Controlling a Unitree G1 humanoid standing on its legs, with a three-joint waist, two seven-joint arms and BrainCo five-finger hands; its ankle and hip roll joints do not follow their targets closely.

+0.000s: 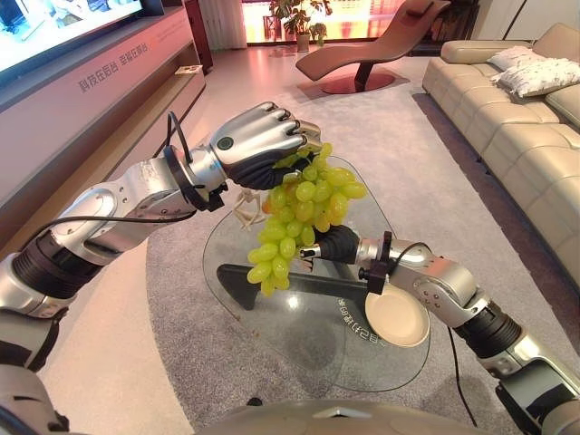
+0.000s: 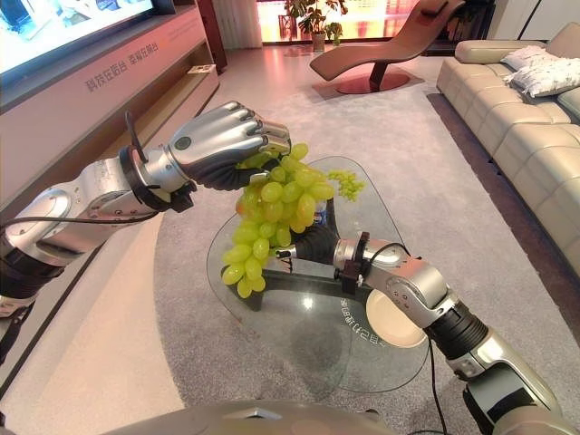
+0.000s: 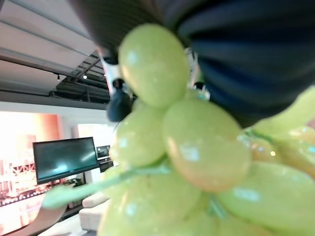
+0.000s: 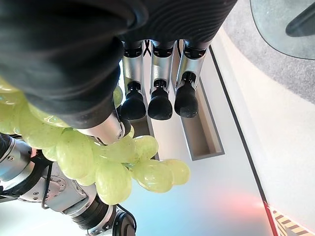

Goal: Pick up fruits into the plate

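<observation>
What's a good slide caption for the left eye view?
Left hand lifts a green grape bunch above the glass table, cream plate waiting.

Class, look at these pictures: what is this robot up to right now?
The robot's left hand holds a bunch of green grapes lifted above a glass table, its fingers curled round the top of the bunch. The right hand reaches in beside the hanging grapes with curled fingers. An empty plate sits on the near right part of the table, so the grapes are not in it yet.
</observation>
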